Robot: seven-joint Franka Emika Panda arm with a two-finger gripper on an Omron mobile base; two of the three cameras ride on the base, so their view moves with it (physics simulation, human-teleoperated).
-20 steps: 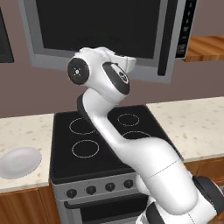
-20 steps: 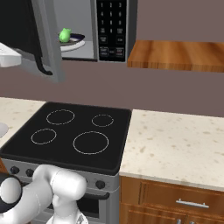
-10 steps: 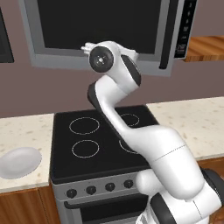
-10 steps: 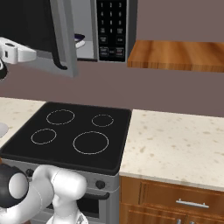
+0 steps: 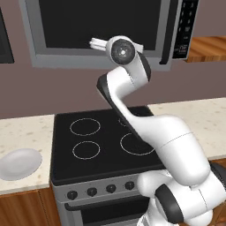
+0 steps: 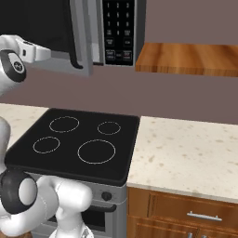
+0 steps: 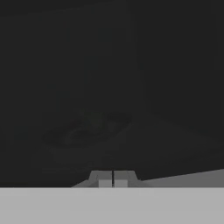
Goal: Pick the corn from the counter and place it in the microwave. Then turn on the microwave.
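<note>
The microwave (image 5: 99, 33) takes up the upper part of the left base view, a grey box with a dark window door and a black keypad strip at the upper right of the frame; in the right base view its keypad panel (image 6: 118, 30) sits at the top centre, with the door edge just left of it. Below it lies the black glass stovetop (image 5: 103, 141), with four ring outlines, in the middle of the left base view and at the centre left of the right base view. The beige speckled counter (image 6: 186, 155) spreads across the lower right of the right base view, over brown cabinets (image 6: 186, 216). A wooden shelf (image 6: 188, 58) hangs at the upper right of that frame. A white plate (image 5: 20, 163) rests on the counter at the lower left of the left base view.

The gripper (image 7: 113, 178) shows at the bottom centre of the hand view, its two tips pressed together with nothing between them, facing the dark window. Through that glass a dim plate-like shape with a faint lump on it shows at centre left; whether that lump is the corn I cannot tell
</note>
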